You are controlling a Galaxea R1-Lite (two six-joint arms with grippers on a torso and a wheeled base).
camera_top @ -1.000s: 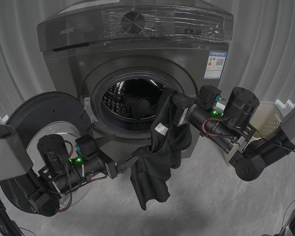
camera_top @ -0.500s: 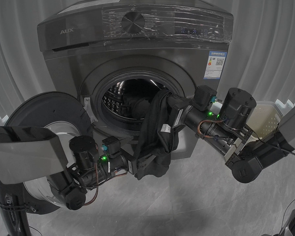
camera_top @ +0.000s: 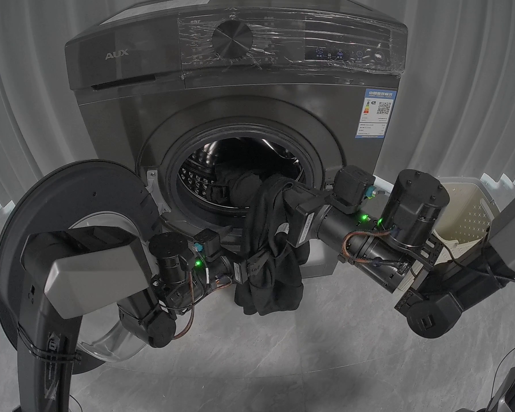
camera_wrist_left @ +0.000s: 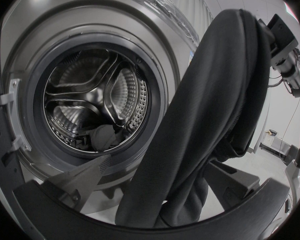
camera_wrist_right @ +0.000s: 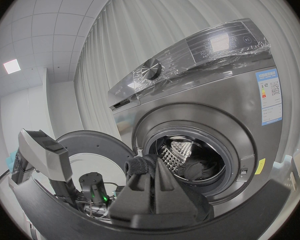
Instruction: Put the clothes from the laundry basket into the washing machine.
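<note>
A black garment (camera_top: 269,241) hangs in front of the washing machine's open drum (camera_top: 229,173). My right gripper (camera_top: 283,193) is shut on its top, just outside the drum's lower right rim; in the right wrist view the closed fingers (camera_wrist_right: 156,187) pinch bunched cloth (camera_wrist_right: 140,164). My left gripper (camera_top: 250,269) sits lower, against the garment's hanging part. Its fingers (camera_wrist_left: 86,174) stand wide apart, open, and the garment (camera_wrist_left: 206,117) drapes down between them. Dark clothes (camera_top: 240,185) lie inside the drum (camera_wrist_left: 90,94).
The round machine door (camera_top: 68,213) stands swung open at the left, behind my left arm. A pale laundry basket (camera_top: 469,213) sits on the floor to the machine's right, behind my right arm. Grey floor lies in front.
My left arm has swung right and forward under the garment, bunching its long hanging tail. My right gripper has shifted slightly left with the garment's top.
</note>
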